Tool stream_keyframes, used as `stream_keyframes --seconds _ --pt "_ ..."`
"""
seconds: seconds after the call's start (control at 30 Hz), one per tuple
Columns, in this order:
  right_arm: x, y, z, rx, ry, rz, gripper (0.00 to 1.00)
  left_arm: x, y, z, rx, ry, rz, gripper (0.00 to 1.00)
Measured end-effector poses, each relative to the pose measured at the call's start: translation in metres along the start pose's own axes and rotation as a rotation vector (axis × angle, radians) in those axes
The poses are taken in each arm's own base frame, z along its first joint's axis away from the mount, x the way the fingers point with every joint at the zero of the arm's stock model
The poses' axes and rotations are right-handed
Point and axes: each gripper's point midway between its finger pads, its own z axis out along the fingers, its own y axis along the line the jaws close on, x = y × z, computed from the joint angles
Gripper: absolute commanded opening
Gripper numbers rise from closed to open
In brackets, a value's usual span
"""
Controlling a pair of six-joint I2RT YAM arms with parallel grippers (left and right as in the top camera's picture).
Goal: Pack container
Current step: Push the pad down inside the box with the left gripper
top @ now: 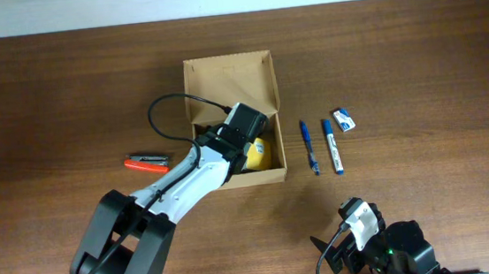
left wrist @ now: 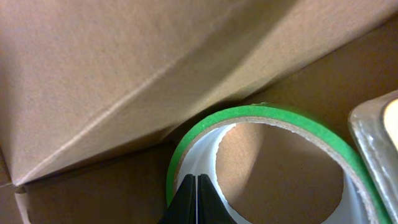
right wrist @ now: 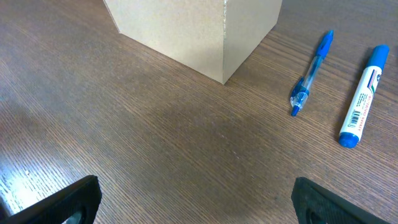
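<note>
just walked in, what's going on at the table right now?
The left end effector is inside the open cardboard box, shut at the rim of a green tape roll there; whether it actually pinches the roll is unclear. The right end effector hangs open over the table, holding nothing. A blue pen and marker lie outside the box.

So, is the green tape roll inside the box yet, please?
Inside: the green tape roll lies on the floor of the container, beside its wall, at the shut left gripper.
</note>
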Motion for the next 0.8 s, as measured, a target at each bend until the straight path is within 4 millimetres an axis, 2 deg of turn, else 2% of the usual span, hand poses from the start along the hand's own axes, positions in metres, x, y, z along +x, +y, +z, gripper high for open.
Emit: stream_keyframes --seconds 0.2,0.57,0.8 --pt "0.0 0.0 0.0 0.0 0.0 0.001 0.99 0.013 0.0 0.006 -0.003 0.026 0.006 0.02" --pt "0.0 0.0 0.0 0.0 0.0 0.0 0.99 0.009 0.018 0.007 -0.098 0.013 -0.008 0.02" --pt "0.0 0.0 0.0 0.0 0.0 0.0 0.99 0.009 0.021 0.006 -0.115 0.011 -0.009 0.02"
